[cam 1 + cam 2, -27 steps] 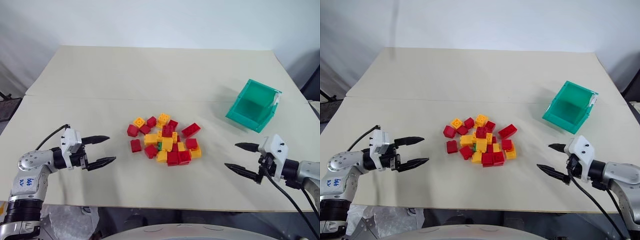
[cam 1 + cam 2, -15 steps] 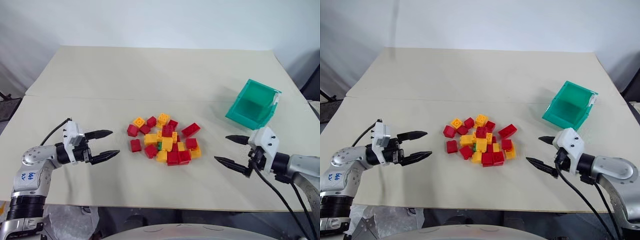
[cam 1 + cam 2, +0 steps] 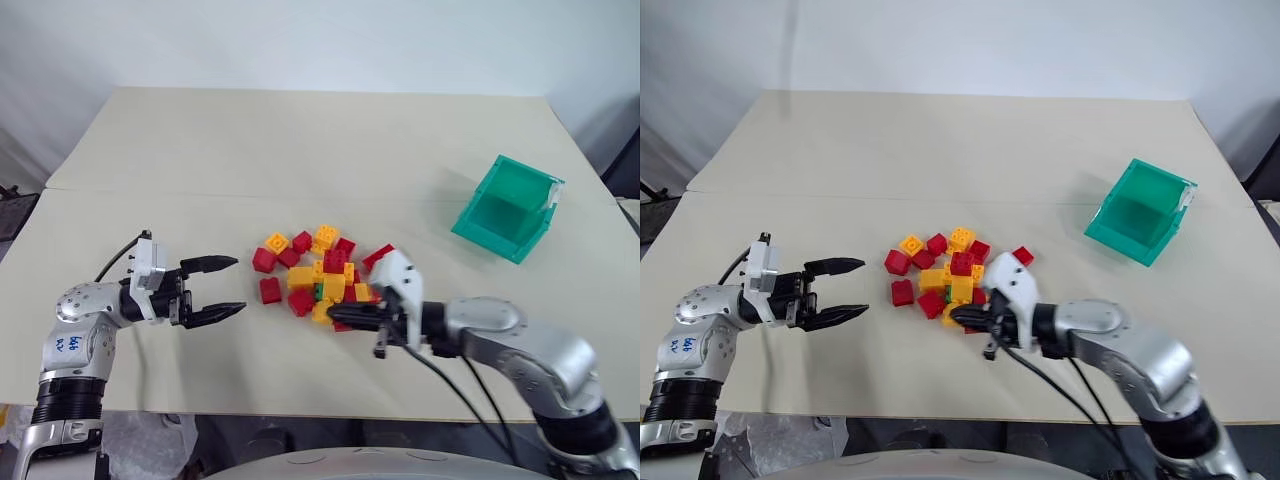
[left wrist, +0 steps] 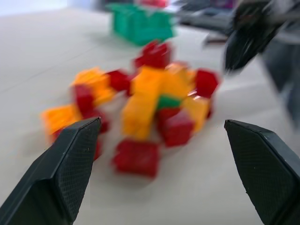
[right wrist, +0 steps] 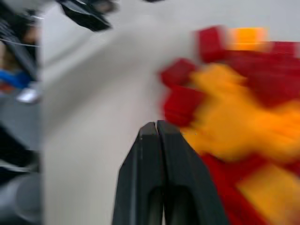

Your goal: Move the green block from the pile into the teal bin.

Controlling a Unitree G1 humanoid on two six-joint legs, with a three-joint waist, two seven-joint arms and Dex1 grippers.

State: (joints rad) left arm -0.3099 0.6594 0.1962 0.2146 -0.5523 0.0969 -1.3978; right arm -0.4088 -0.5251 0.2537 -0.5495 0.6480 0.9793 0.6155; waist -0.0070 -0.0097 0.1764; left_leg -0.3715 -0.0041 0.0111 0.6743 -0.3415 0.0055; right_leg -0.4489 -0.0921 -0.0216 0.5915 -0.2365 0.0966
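Pile (image 3: 325,280) as landmark. Green block (image 3: 320,291) wedged mid-pile among red and yellow bricks. Right gripper (image 3: 345,313), jaws pressed together on nothing, nosed into pile's near edge, probably to nudge bricks aside. Left gripper (image 3: 232,286) just left of pile, jaws apart. Teal bin (image 3: 504,212) far right of pile, apparently empty.

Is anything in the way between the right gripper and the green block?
Yes. The green block sits wedged inside the pile, with yellow and red bricks packed around it. The right gripper, fingers shut, is at the pile's near edge, and a red brick and yellow ones lie by the block there.
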